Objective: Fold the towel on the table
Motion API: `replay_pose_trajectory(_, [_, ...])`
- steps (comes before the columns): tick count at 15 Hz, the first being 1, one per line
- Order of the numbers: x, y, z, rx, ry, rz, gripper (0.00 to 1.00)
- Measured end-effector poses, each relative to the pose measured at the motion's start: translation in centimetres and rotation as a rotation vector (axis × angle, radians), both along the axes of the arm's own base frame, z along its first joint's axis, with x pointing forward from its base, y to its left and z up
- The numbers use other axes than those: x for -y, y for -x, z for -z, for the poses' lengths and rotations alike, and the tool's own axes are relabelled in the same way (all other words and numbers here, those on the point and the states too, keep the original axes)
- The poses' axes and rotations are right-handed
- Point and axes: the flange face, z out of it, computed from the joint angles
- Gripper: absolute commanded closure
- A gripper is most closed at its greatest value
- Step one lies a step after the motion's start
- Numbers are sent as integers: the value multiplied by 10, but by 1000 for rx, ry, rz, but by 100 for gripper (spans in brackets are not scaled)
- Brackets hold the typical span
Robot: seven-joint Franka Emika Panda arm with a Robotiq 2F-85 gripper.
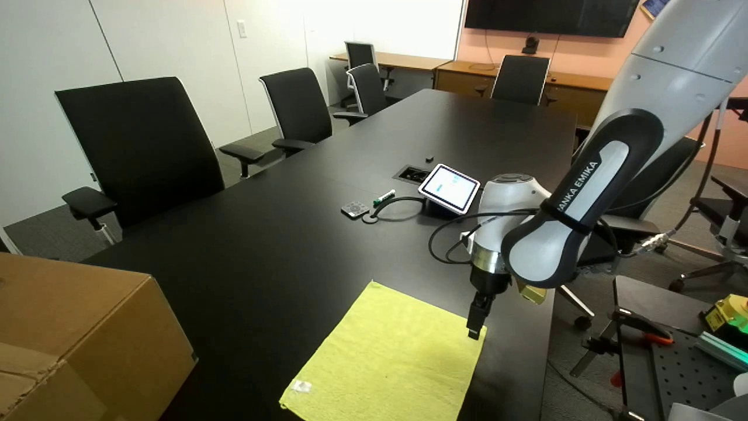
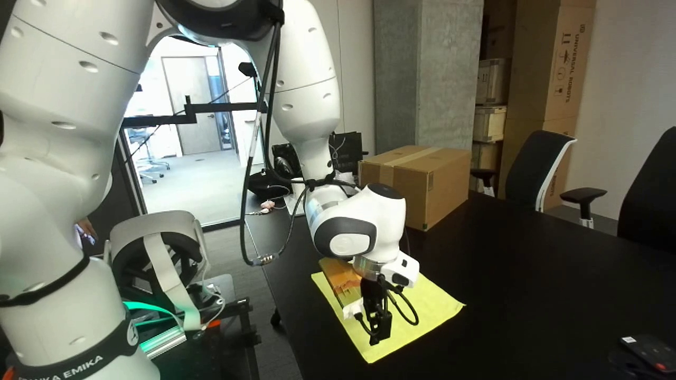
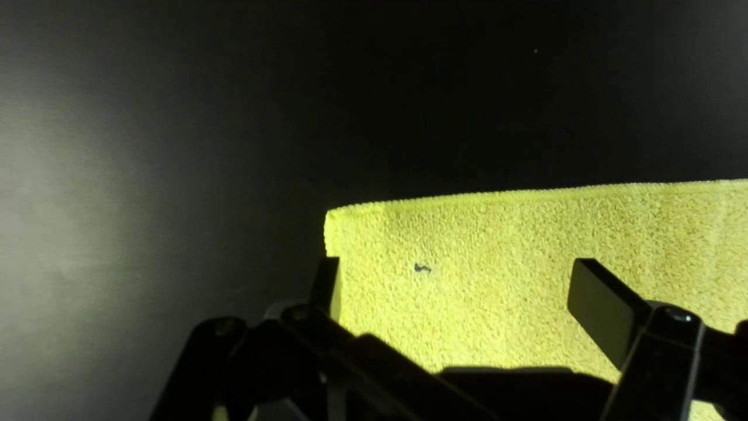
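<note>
Exterior view: chairs line black table.

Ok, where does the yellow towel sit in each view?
In an exterior view: towel, bottom centre, cut off below.
In an exterior view: towel, lower centre, partly behind the arm.
Wrist view: towel, lower right, one corner showing.
Shared landmark: the fingers, near a towel corner in all views.

We were in an office meeting room, basically. We had a long black table, office chairs around it and a wall screen.
</note>
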Motion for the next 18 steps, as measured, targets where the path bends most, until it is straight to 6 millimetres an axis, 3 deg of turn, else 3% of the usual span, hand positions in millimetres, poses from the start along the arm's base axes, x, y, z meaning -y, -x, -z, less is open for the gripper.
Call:
replay_pose_trajectory(6, [-6,11,27,-47,-13,-54,0])
replay_pose_trajectory(12, [-20,11,30,-47,-32,-100,0])
replay_pose_trajectory(18, [-18,8,38,-33,-22,-126,0])
